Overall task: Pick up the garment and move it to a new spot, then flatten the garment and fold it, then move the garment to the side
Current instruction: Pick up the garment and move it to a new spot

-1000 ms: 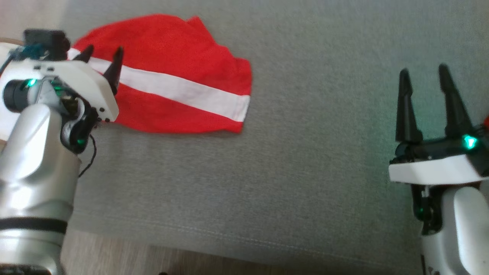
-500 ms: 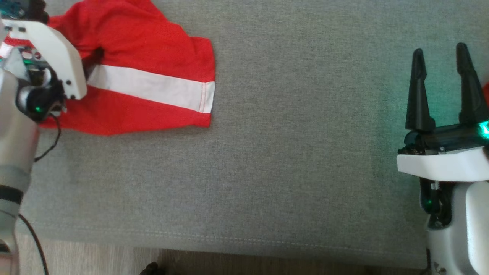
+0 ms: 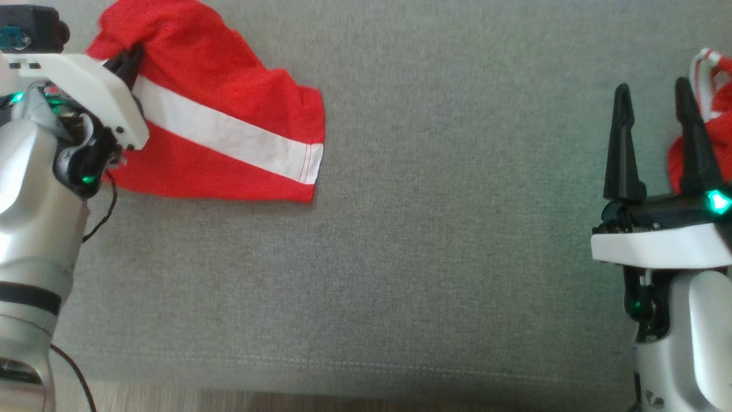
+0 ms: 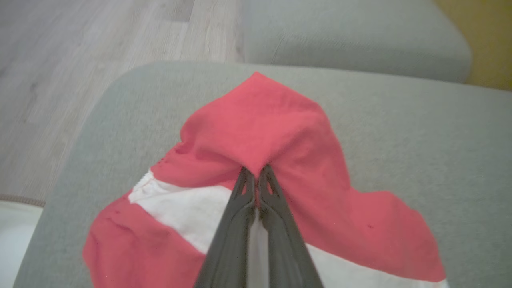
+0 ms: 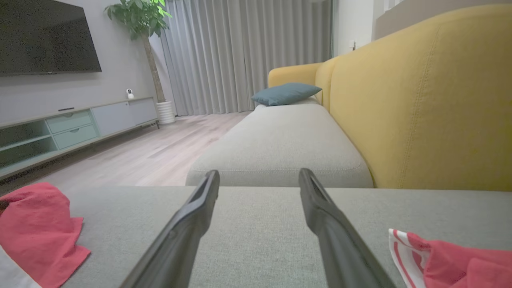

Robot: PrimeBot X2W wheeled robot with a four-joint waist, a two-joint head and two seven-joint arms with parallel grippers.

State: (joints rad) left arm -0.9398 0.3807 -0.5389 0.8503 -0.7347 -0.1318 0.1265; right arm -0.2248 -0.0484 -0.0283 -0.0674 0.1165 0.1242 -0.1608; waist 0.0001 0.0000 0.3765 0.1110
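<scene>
The left pincer (image 4: 256, 171) is pinching a raised peak of the garment (image 4: 260, 120), its slim dark fingers pressing together on the soft red knit. The garment, red with a broad white band, is lying rumpled at the left end of the grey woven cushion (image 3: 457, 229). The right pincer (image 3: 652, 86) is hovering with its tapered fingers spread apart, just beside a crumpled red-and-white cloth (image 3: 702, 68).

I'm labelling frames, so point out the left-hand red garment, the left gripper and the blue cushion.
red garment (image 3: 217, 74), head view, red cloth above the white stripe
left gripper (image 4: 255, 171), left wrist view, between its shut fingertips
blue cushion (image 5: 286, 93), right wrist view, its middle
</scene>
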